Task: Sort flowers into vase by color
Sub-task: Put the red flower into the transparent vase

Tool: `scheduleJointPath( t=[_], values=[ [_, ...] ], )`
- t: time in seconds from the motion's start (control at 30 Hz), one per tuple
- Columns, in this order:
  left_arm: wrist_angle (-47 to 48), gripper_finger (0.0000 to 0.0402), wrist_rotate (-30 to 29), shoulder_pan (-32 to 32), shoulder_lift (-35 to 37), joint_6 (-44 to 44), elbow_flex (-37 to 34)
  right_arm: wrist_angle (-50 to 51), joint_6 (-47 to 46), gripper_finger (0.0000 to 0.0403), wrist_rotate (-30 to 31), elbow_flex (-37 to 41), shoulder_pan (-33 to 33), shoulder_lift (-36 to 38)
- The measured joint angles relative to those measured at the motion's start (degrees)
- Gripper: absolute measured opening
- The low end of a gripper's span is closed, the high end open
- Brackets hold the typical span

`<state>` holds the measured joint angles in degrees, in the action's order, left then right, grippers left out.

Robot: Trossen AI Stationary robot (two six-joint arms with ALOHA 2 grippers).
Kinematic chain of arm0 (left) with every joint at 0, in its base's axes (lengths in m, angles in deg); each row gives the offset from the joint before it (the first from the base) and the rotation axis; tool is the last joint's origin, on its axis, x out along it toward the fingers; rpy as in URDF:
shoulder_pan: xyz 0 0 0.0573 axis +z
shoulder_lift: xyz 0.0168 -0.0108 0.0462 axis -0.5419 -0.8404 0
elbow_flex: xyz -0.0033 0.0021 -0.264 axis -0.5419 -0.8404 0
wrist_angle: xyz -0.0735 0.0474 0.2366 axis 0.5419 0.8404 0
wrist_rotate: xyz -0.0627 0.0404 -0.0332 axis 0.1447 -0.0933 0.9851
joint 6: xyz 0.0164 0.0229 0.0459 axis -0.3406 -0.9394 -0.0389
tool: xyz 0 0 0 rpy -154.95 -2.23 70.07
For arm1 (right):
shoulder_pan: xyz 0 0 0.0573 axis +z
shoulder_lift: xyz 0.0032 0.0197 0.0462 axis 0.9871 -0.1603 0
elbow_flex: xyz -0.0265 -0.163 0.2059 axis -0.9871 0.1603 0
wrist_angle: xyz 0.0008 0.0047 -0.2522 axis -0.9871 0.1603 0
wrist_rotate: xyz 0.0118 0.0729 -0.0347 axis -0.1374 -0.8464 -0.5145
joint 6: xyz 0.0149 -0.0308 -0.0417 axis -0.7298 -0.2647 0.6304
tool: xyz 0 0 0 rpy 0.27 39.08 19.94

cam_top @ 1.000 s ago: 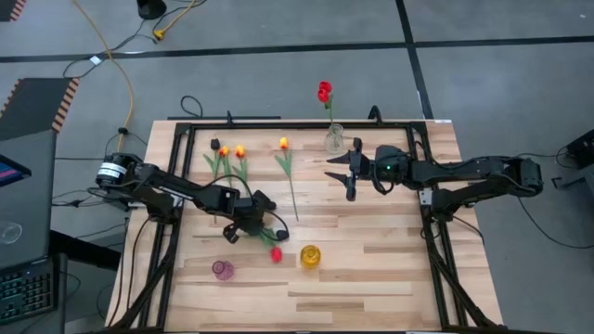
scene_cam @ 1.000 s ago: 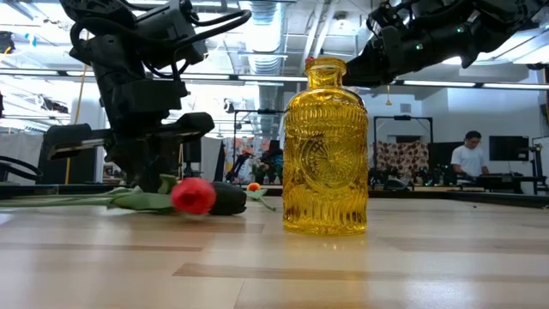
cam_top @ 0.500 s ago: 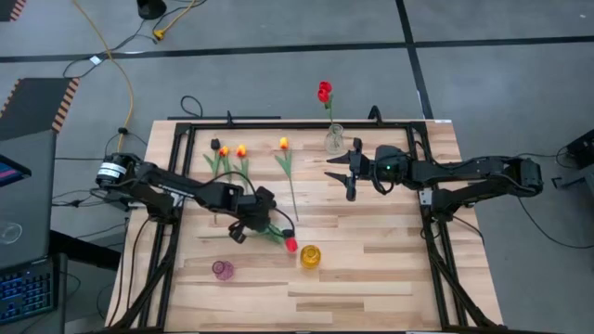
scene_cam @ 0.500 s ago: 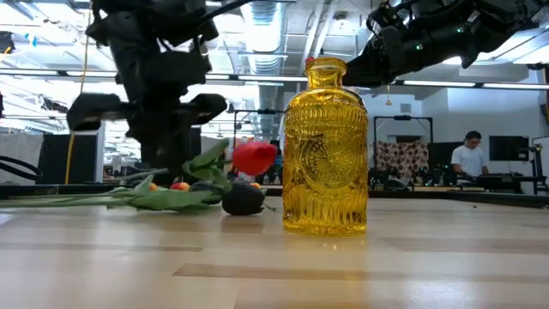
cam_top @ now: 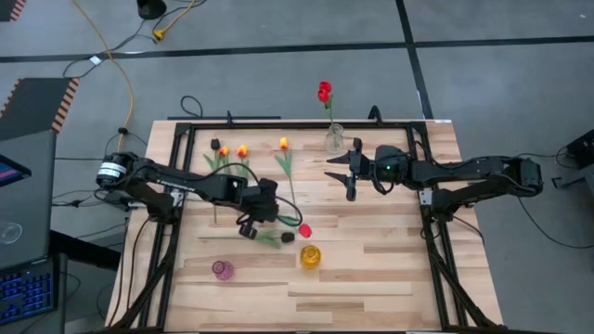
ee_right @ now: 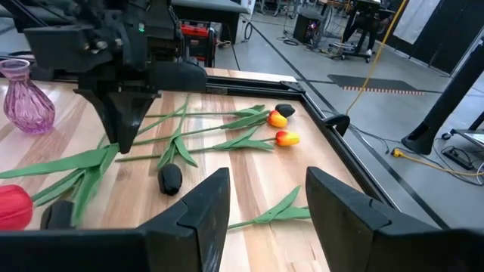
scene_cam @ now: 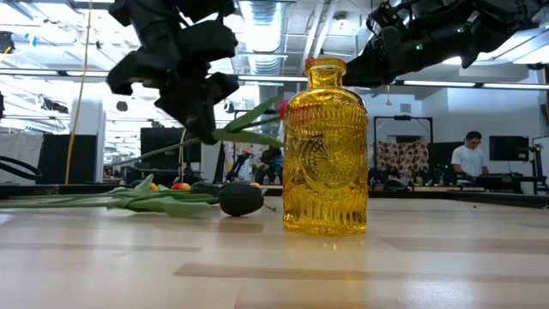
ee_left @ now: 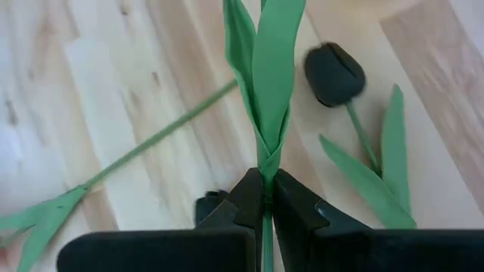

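Note:
My left gripper [cam_top: 263, 219] is shut on a red tulip [cam_top: 304, 230] and holds it above the table, just left of the yellow vase [cam_top: 310, 256]. In the low view the tulip's leaves [scene_cam: 249, 133] reach toward the vase [scene_cam: 326, 146]. A black tulip [ee_left: 333, 73] lies on the table below. Three yellow-orange tulips [cam_top: 242, 150] and another black one [cam_top: 214, 144] lie at the far left. Red flowers [cam_top: 325, 91] stand in a clear vase [cam_top: 334, 139]. A purple vase [cam_top: 223, 269] stands near the front. My right gripper [cam_top: 342, 174] hovers open at the centre right. My left gripper pinches the red tulip's green stem [ee_left: 265, 175] between its two fingers, just where the leaves sprout. The fingers slant down from the table's left side and lie across the stem. The tulip is lifted clear, its head pointing toward the table's right.
A black frame [cam_top: 278, 122] runs along the table's far edge and down both sides. Bare wood lies between the yellow vase and the right arm. In the low view a person [scene_cam: 470, 159] stands far off in the room behind.
My left gripper has risen and gone toward the table's right and far edges, rolling as it went. The red tulip, which lay on the table, is now lifted clear, its head swung up toward the yellow vase. The black tulip has stayed on the table.

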<state>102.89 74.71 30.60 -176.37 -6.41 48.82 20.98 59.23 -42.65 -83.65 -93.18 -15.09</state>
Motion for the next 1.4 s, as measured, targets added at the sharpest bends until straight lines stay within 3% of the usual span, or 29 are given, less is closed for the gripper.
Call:
scheduleJointPath(
  t=[0.2, 0.47, 0.9, 1.2, 1.4],
  values=[
    [-1.96, 0.0008, 0.08, 2.68, 0.00, 0.95, 2.84, 0.00, -0.02, 0.0200, 0.00, 0.00, 0.00, 0.01],
    [-19.18, 0.0008, 1.44, 7.09, 0.01, 2.71, 3.06, 0.59, -0.06, 0.0200, -0.06, 0.00, 0.17, 0.01],
    [-38.25, 0.0008, 0.74, 9.92, 0.02, 2.82, 3.06, 2.26, -0.07, 0.0200, -0.21, -0.02, 3.12, -0.01],
    [-47.85, 0.0008, 0.92, 9.92, 0.02, 0.58, 3.10, -9.59, 0.04, 0.0200, -0.38, -0.02, 5.57, -0.01],
    [-48.35, 0.0008, 1.91, 9.54, 0.02, 1.04, 3.10, -16.91, 0.48, 0.0200, -0.53, -0.02, 5.66, -0.58]
  ],
)
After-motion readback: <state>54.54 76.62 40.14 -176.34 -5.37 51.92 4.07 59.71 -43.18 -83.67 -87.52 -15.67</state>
